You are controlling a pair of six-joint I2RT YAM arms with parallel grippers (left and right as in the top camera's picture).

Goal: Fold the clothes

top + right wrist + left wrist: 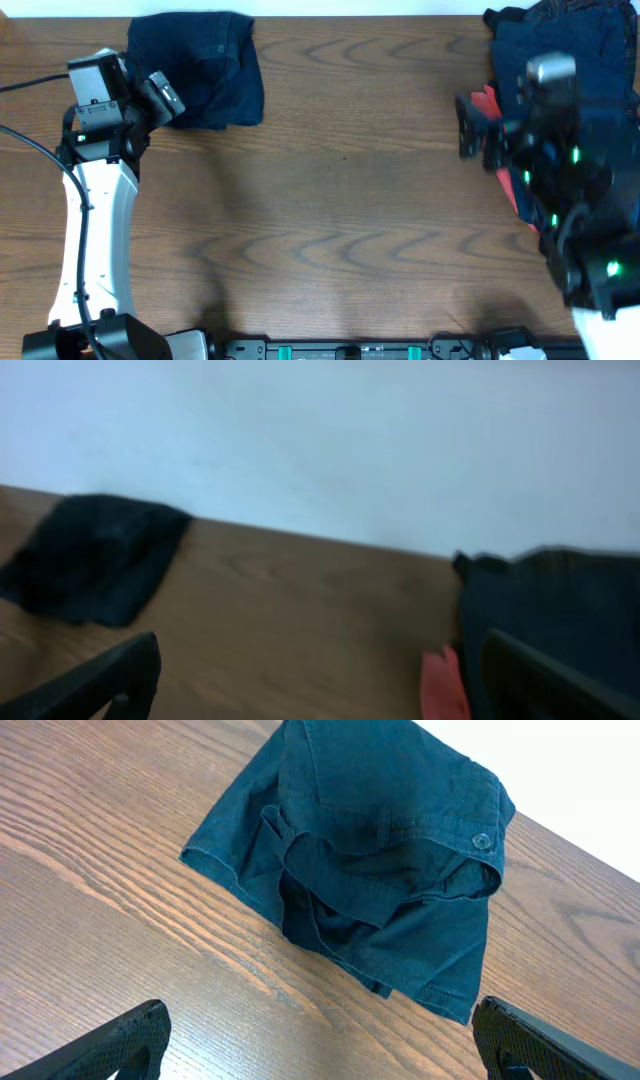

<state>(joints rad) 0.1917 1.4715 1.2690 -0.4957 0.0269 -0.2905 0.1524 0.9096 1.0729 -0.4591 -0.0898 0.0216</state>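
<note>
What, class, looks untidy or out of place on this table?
The folded navy garment is uneven: inner layers bulge out along one side. At the far right, the remaining clothes lie in a layered pile, with a coral-red piece poking out.

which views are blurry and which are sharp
Right wrist: soft all over, the folded navy garment and coral-red piece have fuzzy edges. Left wrist: sharp, table grain and the button crisp. Overhead: left arm sharp, right arm smeared.
</note>
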